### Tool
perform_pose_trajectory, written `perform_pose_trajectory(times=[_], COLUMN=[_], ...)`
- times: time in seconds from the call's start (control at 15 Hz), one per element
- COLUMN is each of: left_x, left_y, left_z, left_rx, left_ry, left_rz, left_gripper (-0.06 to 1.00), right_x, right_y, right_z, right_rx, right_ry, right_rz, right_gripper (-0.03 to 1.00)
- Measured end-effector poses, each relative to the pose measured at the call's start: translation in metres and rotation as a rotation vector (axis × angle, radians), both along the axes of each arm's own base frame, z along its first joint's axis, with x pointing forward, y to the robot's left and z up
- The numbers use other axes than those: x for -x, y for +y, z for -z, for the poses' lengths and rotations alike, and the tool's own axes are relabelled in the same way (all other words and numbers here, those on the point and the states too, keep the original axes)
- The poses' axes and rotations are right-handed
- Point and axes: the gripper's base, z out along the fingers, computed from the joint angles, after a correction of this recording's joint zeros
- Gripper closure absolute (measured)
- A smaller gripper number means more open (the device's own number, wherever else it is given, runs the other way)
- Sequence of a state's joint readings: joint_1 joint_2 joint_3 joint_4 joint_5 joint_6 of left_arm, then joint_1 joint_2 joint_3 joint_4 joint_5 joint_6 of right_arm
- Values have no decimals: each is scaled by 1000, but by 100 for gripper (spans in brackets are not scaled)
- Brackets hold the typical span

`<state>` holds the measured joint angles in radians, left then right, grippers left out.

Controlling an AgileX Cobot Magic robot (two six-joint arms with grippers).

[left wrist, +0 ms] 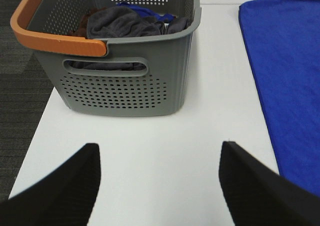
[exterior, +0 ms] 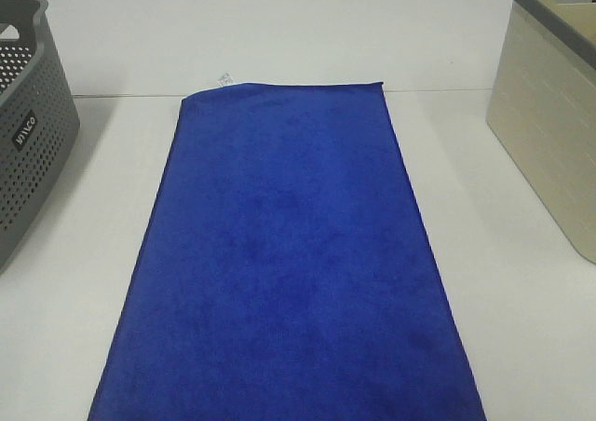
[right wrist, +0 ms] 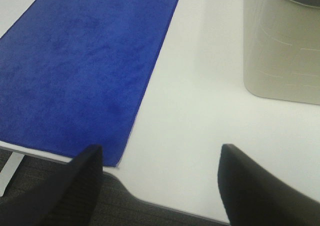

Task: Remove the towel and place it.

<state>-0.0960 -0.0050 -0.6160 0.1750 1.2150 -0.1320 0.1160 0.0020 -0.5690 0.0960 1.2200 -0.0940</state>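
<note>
The royal-blue towel [exterior: 289, 253] lies flat and spread out along the middle of the white table, with a small white tag [exterior: 224, 77] at its far left corner. Its edge also shows in the left wrist view as the towel [left wrist: 287, 76] and in the right wrist view as the towel [right wrist: 85, 61]. My left gripper [left wrist: 159, 186] stands open over bare table between the grey basket and the towel, holding nothing. My right gripper [right wrist: 160, 183] hangs open at the table's near edge, beside the towel's near right corner, empty. Neither arm shows in the exterior high view.
A grey perforated basket [exterior: 28, 132] with an orange handle [left wrist: 55, 36] stands at the left and holds dark cloths [left wrist: 120, 21]. A beige basket [exterior: 549, 114] stands at the right, also seen as the beige basket [right wrist: 282, 46]. The table's front edge [right wrist: 165, 206] runs under my right gripper.
</note>
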Motion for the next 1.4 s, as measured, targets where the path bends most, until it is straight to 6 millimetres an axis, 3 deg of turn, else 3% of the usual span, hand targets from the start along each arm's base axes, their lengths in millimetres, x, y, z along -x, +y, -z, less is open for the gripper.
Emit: perform_pose_trajectory(times=[0.13,0.33,1.0,1.4], left_x=[-6,-8,-17,-17], left_y=[-2,-4,-13,-16], left_z=[12,13,16,16], left_rx=[-13,-25,33,39], left_ry=[52,37,-25,-29], left_rz=[20,47,129,-25], left_gripper=[32,32,32,32], right_x=[-4,-13,-17,-18], right_y=[1,2,2,6], right_z=[13,21,23,23], right_rx=[7,0,-5,-32], right_ry=[43,21,3,4], right_rz=[-2,1,3,108], right_gripper=[31,31,31,31])
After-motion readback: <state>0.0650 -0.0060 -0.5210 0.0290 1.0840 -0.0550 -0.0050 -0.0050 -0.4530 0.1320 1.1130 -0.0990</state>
